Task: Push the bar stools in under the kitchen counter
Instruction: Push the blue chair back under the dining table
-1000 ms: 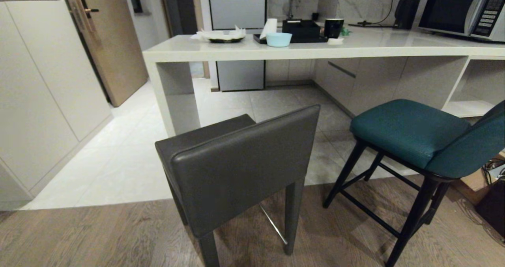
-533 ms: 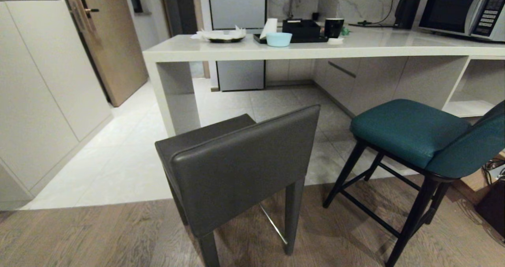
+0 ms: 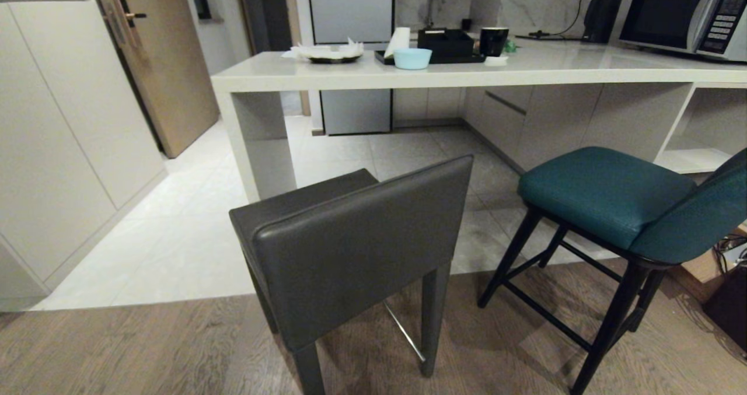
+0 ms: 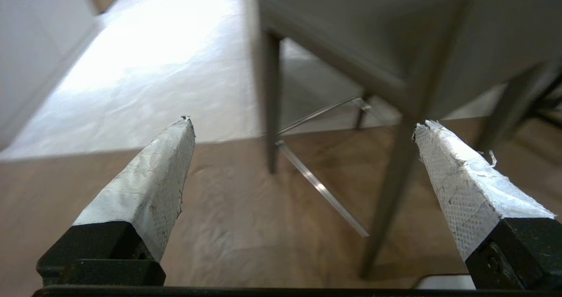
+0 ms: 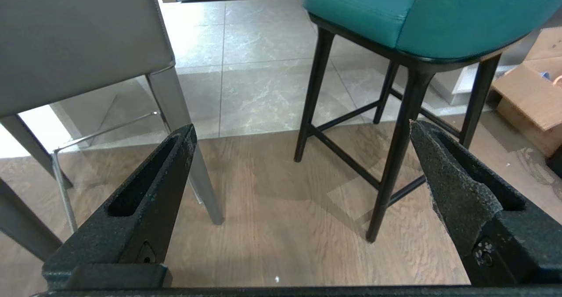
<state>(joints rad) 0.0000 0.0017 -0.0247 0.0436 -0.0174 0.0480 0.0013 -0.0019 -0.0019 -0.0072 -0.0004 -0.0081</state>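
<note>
Both grippers' jaws gape empty behind the dark grey stool [image 3: 356, 249] and teal stool [image 3: 618, 199], both standing clear of the kitchen counter worktop [image 3: 443, 74]; a high shove could tip either.

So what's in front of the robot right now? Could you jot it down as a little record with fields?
grey stool: pulled out from the counter, back toward the robot, legs on the wood floor
teal stool: pulled out, to the right of the grey one
kitchen counter: beyond both stools, open space beneath
on the counter: light blue bowl, black mug, microwave
left end effector: open, empty, low behind the grey stool
right end effector: open, empty, low, facing both stools
task progress: neither stool pushed in yet
</note>
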